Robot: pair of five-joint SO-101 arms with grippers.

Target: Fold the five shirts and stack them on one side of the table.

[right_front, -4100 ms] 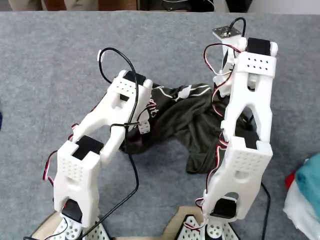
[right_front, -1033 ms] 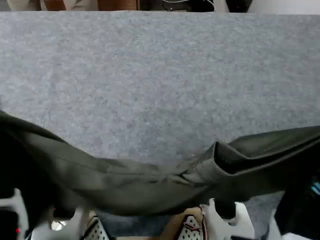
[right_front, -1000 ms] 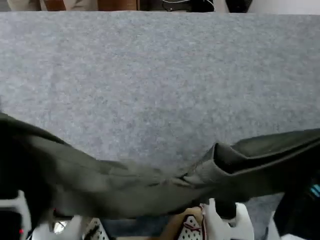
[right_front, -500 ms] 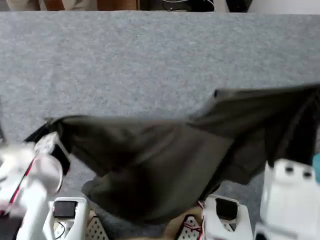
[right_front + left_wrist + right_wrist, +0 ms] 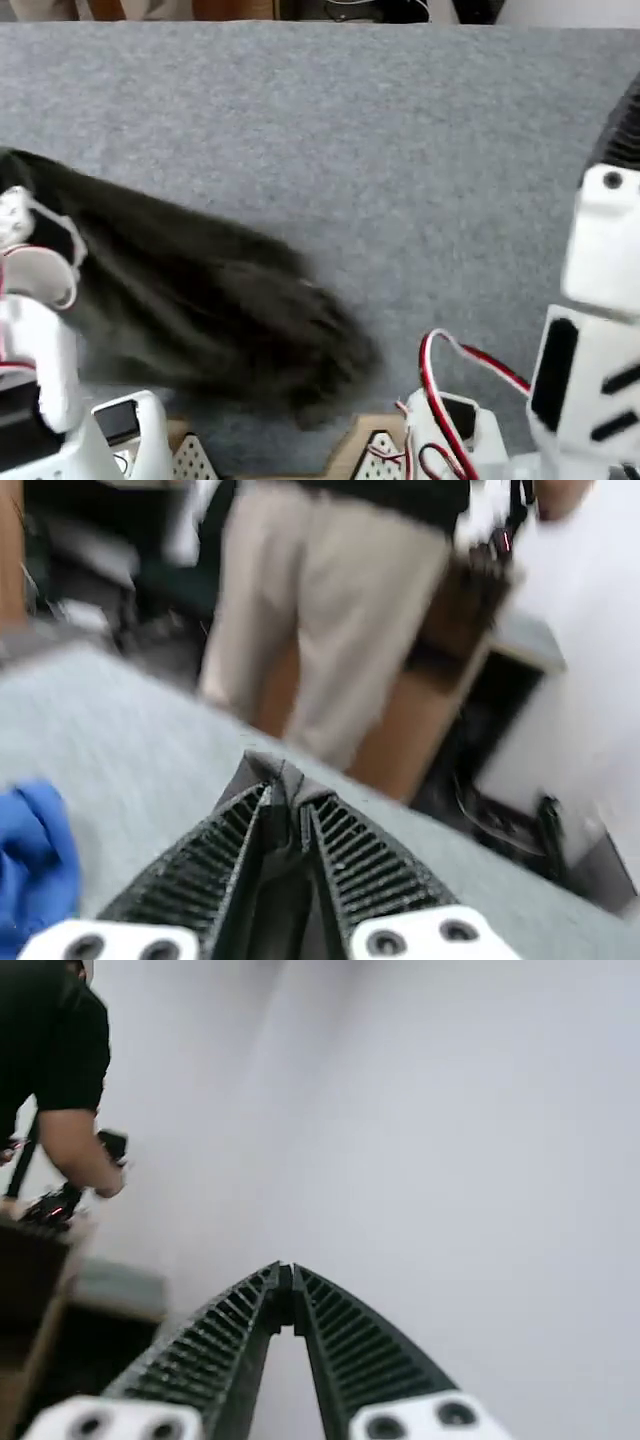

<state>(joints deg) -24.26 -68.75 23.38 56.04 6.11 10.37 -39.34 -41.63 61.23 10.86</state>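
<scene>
A dark grey shirt (image 5: 200, 300) trails in a blurred heap across the left front of the grey table (image 5: 350, 130), running up to the arm at the left edge (image 5: 35, 300). My left gripper (image 5: 285, 805) is shut on a pinched fold of that dark shirt (image 5: 272, 775), held above the table. The white arm at the right (image 5: 600, 300) stands raised, clear of the shirt. My right gripper (image 5: 285, 1285) points up at a pale wall, fingertips together, nothing between them.
A blue cloth (image 5: 30, 850) lies on the table below my left gripper. Both arm bases (image 5: 400, 450) sit at the front edge. A person stands beyond the far side of the table (image 5: 330, 610).
The shirt was stretched between both arms; now its right end is free and it has swung over to the left, hanging from the left gripper. The right arm has lifted away.
</scene>
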